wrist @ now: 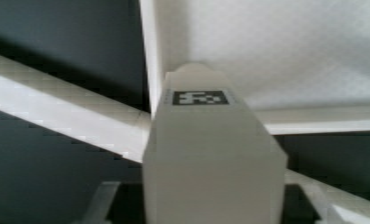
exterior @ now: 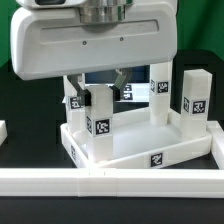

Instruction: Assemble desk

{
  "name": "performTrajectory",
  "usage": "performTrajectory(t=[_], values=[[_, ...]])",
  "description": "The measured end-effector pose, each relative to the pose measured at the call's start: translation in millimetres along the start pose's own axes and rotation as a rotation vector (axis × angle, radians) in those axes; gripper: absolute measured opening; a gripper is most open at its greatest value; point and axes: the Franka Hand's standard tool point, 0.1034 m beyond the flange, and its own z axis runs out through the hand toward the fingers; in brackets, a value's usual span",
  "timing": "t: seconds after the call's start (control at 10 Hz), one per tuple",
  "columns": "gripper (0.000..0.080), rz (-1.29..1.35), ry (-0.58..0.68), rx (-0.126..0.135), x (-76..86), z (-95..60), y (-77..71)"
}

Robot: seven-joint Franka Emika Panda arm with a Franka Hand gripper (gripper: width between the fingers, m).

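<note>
The white tray-like tabletop lies upside down in the middle of the exterior view. Three tagged white legs stand upright in it: at the exterior view's left, at the back and at the right. My gripper reaches down from above and is shut on the top of a fourth leg at the front-left corner. In the wrist view this leg fills the space between my gripper's fingers, tag facing the camera, with the tabletop beyond it.
A long white border rail runs across the front, close to the tabletop. A small white piece shows at the exterior view's left edge. The table is black. The robot's large white hand hides the back of the scene.
</note>
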Motion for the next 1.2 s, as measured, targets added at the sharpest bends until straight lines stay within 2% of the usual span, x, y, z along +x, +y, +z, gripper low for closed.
performTrajectory(t=[0.2, 0.5, 0.7, 0.9, 1.2], values=[[0.0290, 0.123, -0.001, 0.004, -0.3, 0.0, 1.1], [0.0290, 0.483, -0.013, 0.027, -5.5, -0.1, 12.3], [0.0290, 0.729, -0.008, 0.045, -7.2, 0.8, 15.7], [0.0290, 1.011, -0.006, 0.084, -7.7, 0.6, 18.9], [0.0290, 1.325, -0.024, 0.084, -6.4, 1.2, 18.4]])
